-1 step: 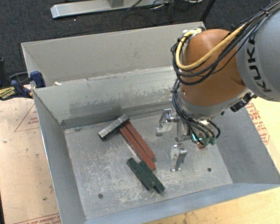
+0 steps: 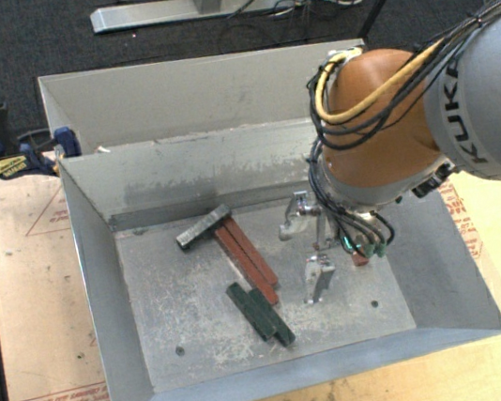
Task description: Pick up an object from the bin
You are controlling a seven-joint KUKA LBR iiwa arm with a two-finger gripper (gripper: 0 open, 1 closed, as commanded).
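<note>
The pincer [image 2: 307, 250] hangs low over the bin [image 2: 105, 295], right of the floor's middle. Its two fingers are spread, one [image 2: 294, 218] toward the back wall and the other [image 2: 319, 281] toward the front. Between them shows only bare grey floor, so it pinches nothing. Above the pincer sits the arm's [image 2: 490, 97] orange cover [image 2: 375, 121], wrapped in black and yellow cables [image 2: 351, 116].

Several things lie in the bin, most of them left of the pincer. A grey bar and red-brown bars lie against each other near the middle. The grey bar is at the back left, and the red-brown bars run diagonally toward the front right. The red-brown bars' far end comes near the front finger, but stays apart from it.

A dark green bar [image 2: 260, 313] lies flat just in front of the red-brown bars on much the same diagonal. Its upper part sits just beside the end of the red-brown bars. I cannot tell whether they touch. The green bar is also clear of the fingers, to the left of and in front of them.
</note>
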